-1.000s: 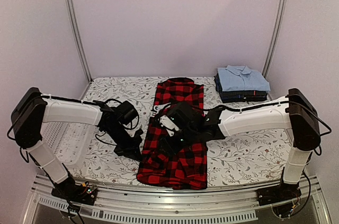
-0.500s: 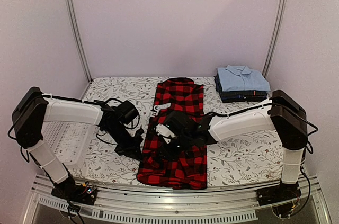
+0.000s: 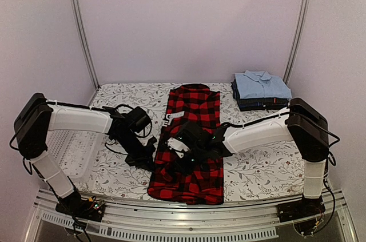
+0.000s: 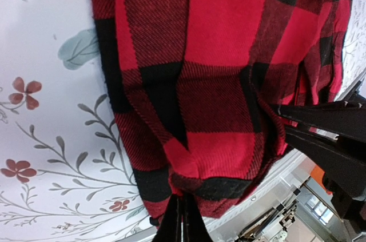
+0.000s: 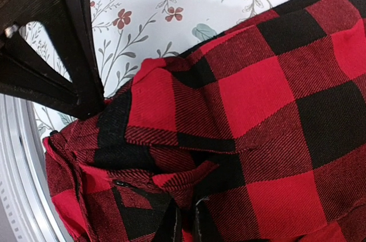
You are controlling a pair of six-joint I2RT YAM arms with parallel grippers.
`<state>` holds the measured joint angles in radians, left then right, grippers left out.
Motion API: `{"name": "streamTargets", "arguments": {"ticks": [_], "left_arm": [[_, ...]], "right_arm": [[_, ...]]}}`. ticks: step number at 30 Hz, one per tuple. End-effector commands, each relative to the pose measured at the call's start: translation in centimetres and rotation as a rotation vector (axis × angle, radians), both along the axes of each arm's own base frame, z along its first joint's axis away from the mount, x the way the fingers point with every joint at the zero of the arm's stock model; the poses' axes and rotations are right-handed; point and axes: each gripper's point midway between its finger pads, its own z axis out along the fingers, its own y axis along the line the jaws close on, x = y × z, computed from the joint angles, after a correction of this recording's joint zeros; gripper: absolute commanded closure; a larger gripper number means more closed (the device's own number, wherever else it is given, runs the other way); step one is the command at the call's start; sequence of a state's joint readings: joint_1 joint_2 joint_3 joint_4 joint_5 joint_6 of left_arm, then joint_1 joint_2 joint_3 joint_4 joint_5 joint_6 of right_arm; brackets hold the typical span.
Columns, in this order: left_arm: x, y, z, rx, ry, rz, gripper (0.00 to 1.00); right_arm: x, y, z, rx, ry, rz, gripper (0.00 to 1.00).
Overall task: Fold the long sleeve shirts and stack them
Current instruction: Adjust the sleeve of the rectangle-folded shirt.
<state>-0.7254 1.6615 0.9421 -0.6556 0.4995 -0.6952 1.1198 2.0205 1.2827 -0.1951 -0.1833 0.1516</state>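
The red-and-black check shirt [image 3: 193, 139] lies lengthwise in the middle of the table, collar at the far end. My left gripper [image 3: 150, 156] is at its near left edge, shut on a pinch of the cloth [image 4: 182, 219]. Over the lower left part of the shirt, my right gripper [image 3: 182, 159] has its fingers nearly together on a raised fold of the check fabric [image 5: 186, 222]. The two grippers are close to each other; the left one's black body [image 5: 63, 42] shows in the right wrist view. A folded light blue shirt [image 3: 261, 85] tops dark navy ones [image 3: 260, 103] at the back right.
A white mesh basket [image 3: 71, 151] sits at the left under the left arm. The table's metal front rail [image 3: 183, 210] runs just below the shirt's hem. A floral cloth [image 3: 257, 162] covers the table.
My right gripper has lowered to the shirt and closed down onto a fold of cloth. The left gripper has stayed shut on the shirt's edge.
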Motion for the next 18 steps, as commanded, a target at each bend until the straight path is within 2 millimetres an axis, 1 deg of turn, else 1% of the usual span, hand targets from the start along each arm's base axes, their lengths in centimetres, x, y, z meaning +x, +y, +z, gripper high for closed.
{"name": "streamTargets", "arguments": {"ticks": [1,5,8,10,14,18], "left_arm": [[0.7,-0.2,0.5,-0.005,-0.012,-0.009,1.0],[0.7,-0.3,1.1,-0.007,-0.013,-0.024,1.0],[0.7,-0.4,1.5,-0.012,-0.013,-0.03,1.0],[0.6,-0.5,1.8,-0.017,-0.011,-0.035,1.0],[0.4,-0.5,2.2,-0.023,-0.005,-0.039,1.0],[-0.3,-0.2,1.9,-0.023,0.014,-0.044,1.0]], "right_arm": [[0.4,0.4,0.5,-0.008,0.011,0.009,0.99],[0.8,0.0,2.8,0.026,0.051,0.023,1.0],[0.7,-0.3,4.3,0.055,0.109,0.054,1.0],[0.3,-0.4,4.8,0.057,0.144,0.082,1.0],[-0.4,-0.4,4.2,0.026,0.189,0.114,1.0],[-1.2,-0.9,3.5,0.0,0.231,0.129,1.0]]}}
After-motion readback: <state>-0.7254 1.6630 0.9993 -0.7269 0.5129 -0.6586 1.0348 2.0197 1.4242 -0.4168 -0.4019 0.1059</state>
